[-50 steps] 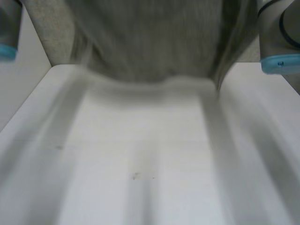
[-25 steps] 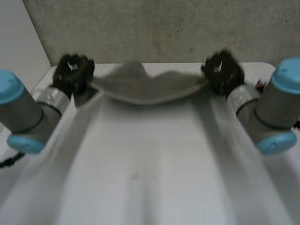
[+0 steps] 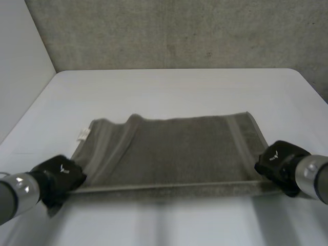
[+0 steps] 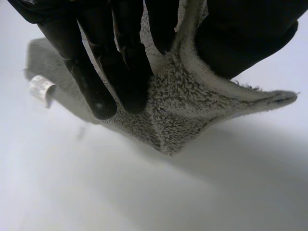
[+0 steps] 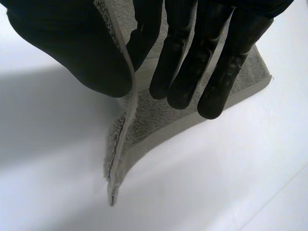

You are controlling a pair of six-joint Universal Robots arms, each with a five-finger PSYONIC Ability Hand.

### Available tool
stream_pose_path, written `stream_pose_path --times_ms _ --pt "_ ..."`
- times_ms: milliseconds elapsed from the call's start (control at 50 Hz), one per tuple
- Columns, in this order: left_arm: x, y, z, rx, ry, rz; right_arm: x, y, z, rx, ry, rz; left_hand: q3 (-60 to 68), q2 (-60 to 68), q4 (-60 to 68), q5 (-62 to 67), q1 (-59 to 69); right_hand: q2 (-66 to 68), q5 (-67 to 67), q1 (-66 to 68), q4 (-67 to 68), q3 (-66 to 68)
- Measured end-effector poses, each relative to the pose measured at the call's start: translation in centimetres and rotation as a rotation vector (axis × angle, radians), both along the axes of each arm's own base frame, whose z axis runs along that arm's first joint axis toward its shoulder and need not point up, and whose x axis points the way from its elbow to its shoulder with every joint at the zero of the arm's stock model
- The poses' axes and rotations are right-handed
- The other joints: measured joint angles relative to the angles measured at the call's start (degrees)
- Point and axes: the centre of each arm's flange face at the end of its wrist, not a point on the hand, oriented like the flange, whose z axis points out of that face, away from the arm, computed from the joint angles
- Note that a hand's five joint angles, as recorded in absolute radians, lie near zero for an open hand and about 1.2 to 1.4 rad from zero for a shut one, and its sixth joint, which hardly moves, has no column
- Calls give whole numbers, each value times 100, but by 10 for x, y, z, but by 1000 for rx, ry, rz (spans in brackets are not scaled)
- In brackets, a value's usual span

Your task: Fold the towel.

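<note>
White table (image 3: 169, 87), grey speckled wall (image 3: 179, 31) behind it, pale wall (image 3: 20, 66) along its left side

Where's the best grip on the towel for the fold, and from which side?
Its two near corners, from the robot's side. The towel lies spread flat on the table, long near edge toward the arms. The left hand and right hand each pinch one corner between thumb and fingers. That grip should let the edge carry over.

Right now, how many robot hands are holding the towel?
2. The left hand pinches the towel at its near left corner, and the right hand pinches it at its near right corner, each between fingers and thumb.
</note>
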Motion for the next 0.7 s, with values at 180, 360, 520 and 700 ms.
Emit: stream_pose_path --times_ms 180,360,520,700 --pt "5 2 11 -49 -62 -42 -3 6 10 -91 42 48 0 0 0 7 0 0 4 0 0 0" --pt "-15 -58 8 -333 -50 -74 10 -52 -8 -308 32 -3 0 0 0 37 0 0 63 0 0 0" --pt "-43 -103 9 -515 20 -101 28 -103 -27 -451 7 -18 0 0 0 36 0 0 148 0 0 0" --pt "-69 -144 -3 -581 168 -69 61 -157 -40 -659 -79 22 0 0 0 36 32 0 152 0 0 0"
